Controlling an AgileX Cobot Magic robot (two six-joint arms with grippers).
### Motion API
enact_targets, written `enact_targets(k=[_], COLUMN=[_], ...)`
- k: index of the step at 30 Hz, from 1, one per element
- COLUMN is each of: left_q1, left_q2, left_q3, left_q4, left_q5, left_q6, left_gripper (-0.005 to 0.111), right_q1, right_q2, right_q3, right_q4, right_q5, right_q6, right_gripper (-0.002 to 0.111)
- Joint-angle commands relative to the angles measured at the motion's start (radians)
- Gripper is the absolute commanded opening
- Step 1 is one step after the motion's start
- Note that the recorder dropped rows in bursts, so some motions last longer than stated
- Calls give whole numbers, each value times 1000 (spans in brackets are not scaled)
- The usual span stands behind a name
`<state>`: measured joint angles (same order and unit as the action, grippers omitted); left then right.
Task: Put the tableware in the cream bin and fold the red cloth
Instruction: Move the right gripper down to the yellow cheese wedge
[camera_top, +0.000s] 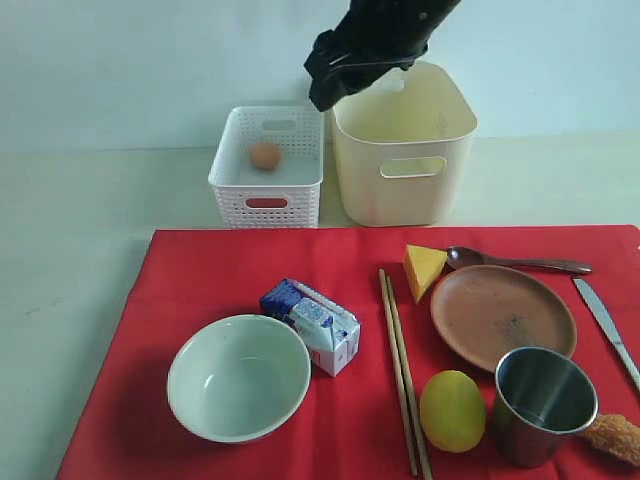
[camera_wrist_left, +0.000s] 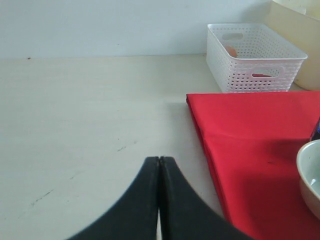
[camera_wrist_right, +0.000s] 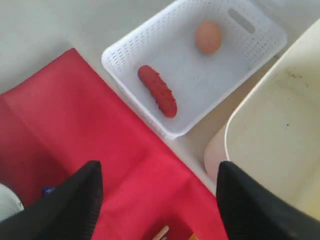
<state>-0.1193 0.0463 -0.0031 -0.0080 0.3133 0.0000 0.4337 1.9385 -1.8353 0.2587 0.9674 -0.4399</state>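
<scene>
Left gripper (camera_wrist_left: 159, 167) sits pinched closed over the table (camera_wrist_left: 75, 110) beside the red cloth (camera_top: 220, 270), which carries the pale green bowl (camera_top: 238, 377), chopsticks (camera_top: 400, 370), brown plate (camera_top: 503, 317) and steel cup (camera_top: 543, 403), while the right gripper (camera_wrist_right: 159, 172) hangs wide and empty above the gap between white basket (camera_top: 268, 190) and cream bin (camera_top: 400, 200).
</scene>
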Motion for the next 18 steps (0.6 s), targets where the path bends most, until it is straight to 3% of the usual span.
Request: enact_targets(k=[1,9,13,18], left_q1=[4,4,4,4], left_q2=[-4,-4,-4,-4], left_q3=[3,3,3,3], left_q4=[-6,-6,-6,-6], left_q5=[-6,-6,-6,-6], left_q6=[-5,-5,-5,-5], left_gripper=[0,0,0,0], right_q1=[-3,-3,-3,-5], right_q2=[-66,-158,-156,-135], right_q3=[105,316,410,463], right_q4=[-40,-144,-235,-287], right_q5=[-24,-12,-22,-66], right_q6=[13,74,194,279], right_gripper=[62,62,63,82])
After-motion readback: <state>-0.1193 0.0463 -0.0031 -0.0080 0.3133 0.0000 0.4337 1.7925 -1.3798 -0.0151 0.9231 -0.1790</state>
